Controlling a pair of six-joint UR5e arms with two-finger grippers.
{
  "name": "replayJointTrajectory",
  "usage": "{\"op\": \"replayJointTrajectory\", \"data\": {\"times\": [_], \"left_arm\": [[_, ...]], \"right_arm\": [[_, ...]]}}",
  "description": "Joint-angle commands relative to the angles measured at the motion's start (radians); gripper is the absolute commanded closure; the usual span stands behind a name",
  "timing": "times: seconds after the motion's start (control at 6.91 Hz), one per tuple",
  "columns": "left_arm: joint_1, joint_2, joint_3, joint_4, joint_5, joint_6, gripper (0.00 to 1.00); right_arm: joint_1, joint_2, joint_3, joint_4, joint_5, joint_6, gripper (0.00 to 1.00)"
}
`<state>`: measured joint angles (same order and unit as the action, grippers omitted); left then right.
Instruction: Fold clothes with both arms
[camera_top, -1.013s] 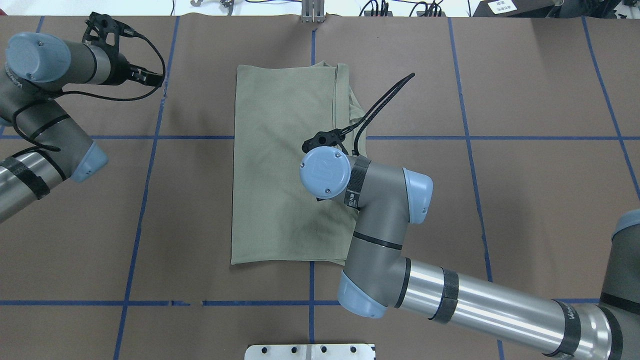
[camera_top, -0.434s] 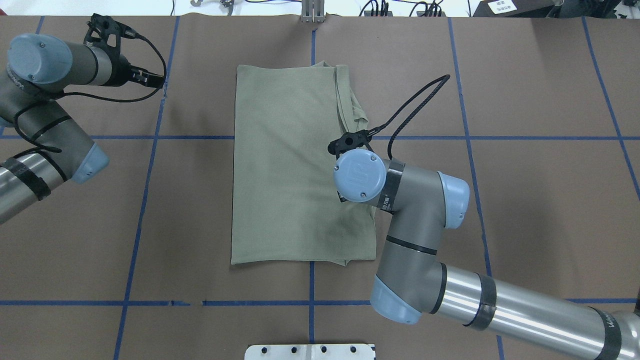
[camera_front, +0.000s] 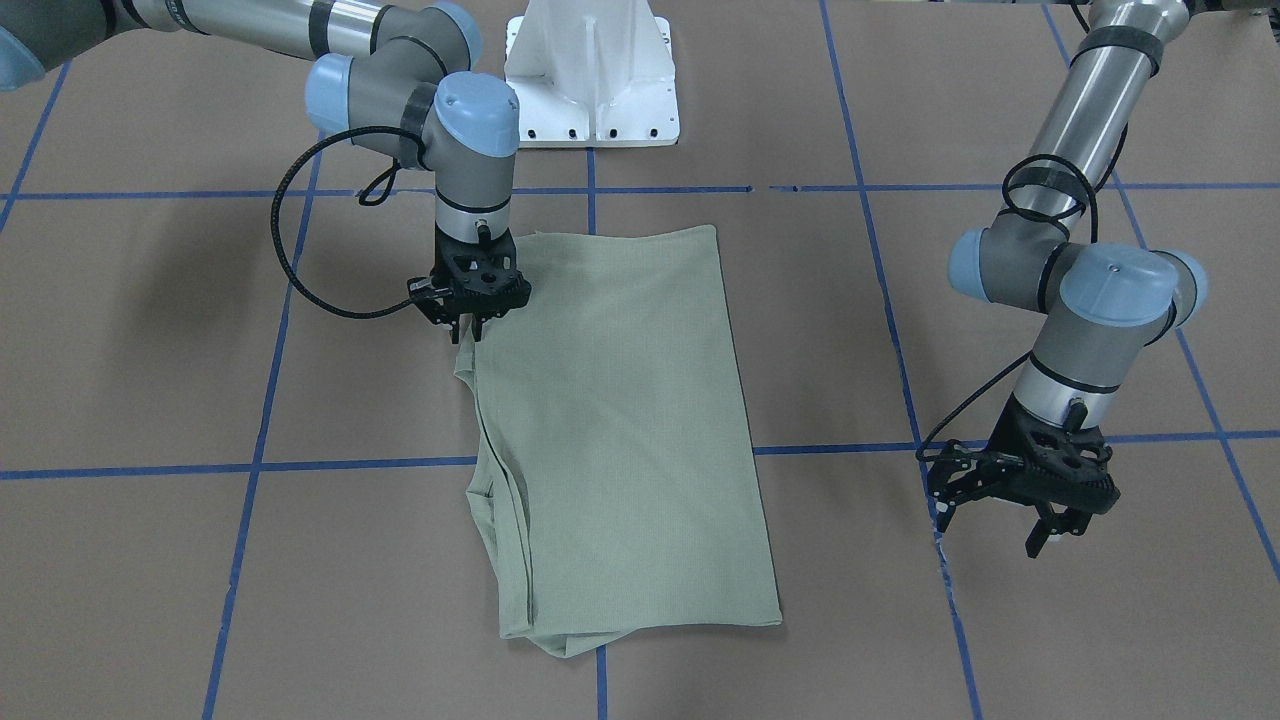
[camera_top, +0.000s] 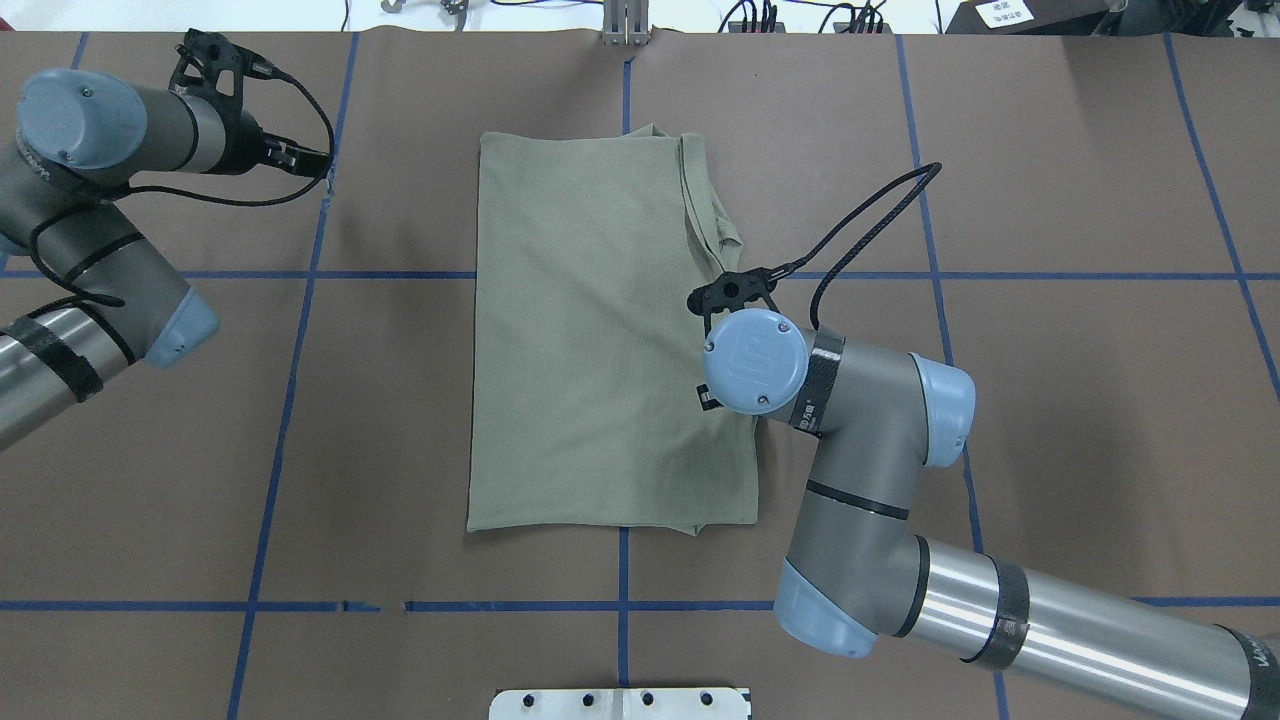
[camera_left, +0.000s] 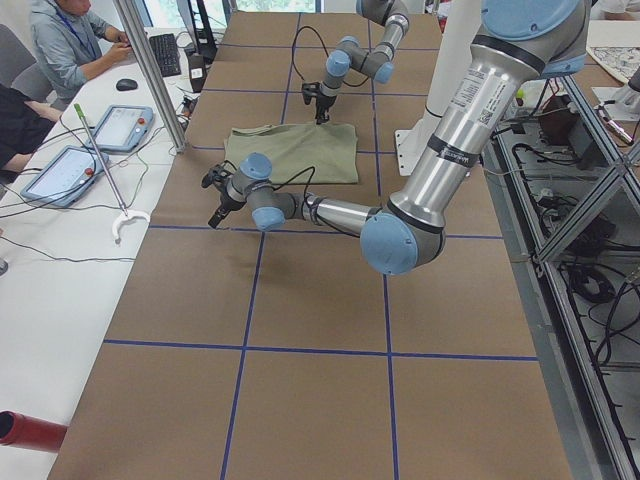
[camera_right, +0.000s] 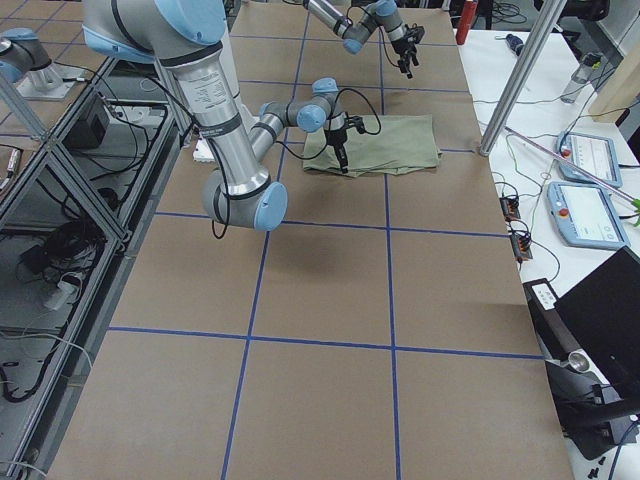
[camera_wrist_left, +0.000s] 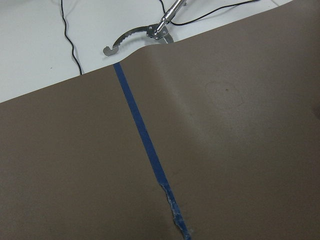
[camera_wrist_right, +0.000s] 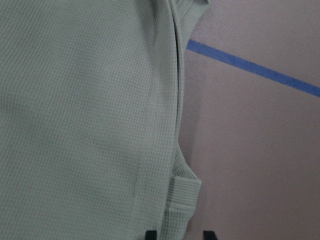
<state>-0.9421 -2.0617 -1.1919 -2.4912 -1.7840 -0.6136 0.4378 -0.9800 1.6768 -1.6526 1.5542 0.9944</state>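
1. Brown table (camera_front: 130, 560), blue tape grid: wide room beyond both pincers.
2. Sage-green shirt (camera_front: 620, 420): folded into a long flat rectangle, lying beneath right gripper (camera_front: 470, 330), well apart from left gripper (camera_front: 990, 520).
3. Right gripper: fingers spread, straddling the shirt's layered edge.
4. Left gripper: spread, holding nothing, above a tape line.

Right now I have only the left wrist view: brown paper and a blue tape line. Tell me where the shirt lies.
Observer: The shirt lies folded into a long rectangle at the table's middle, well apart from the left gripper.
Operator: Report the right gripper.
Observer: The right gripper points down at the shirt's edge on the robot's right side, fingertips apart.
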Motion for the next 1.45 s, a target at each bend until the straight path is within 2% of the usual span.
{"op": "replayJointTrajectory", "data": {"times": [0.0, 0.29, 0.58, 0.72, 0.87, 1.3], "left_arm": [[0.0, 0.0, -0.002, 0.0, 0.0, 0.0, 0.0], [0.002, -0.002, -0.017, 0.0, -0.006, -0.005, 0.0], [0.003, -0.002, -0.015, 0.0, -0.043, -0.017, 0.0], [0.005, 0.0, -0.015, 0.0, -0.043, -0.017, 0.0], [0.005, 0.0, -0.014, 0.0, -0.043, -0.017, 0.0], [0.005, 0.002, -0.011, 0.0, -0.043, -0.018, 0.0]], "right_arm": [[0.051, 0.038, -0.002, 0.004, 0.009, 0.017, 0.0], [0.122, 0.134, -0.044, 0.002, 0.042, 0.01, 0.0], [0.162, 0.298, -0.283, 0.031, 0.052, -0.028, 0.0], [0.177, 0.302, -0.405, 0.156, 0.049, -0.069, 0.0], [0.193, 0.303, -0.466, 0.201, 0.047, -0.1, 0.0], [0.199, 0.302, -0.5, 0.195, 0.046, -0.123, 0.0]]}}
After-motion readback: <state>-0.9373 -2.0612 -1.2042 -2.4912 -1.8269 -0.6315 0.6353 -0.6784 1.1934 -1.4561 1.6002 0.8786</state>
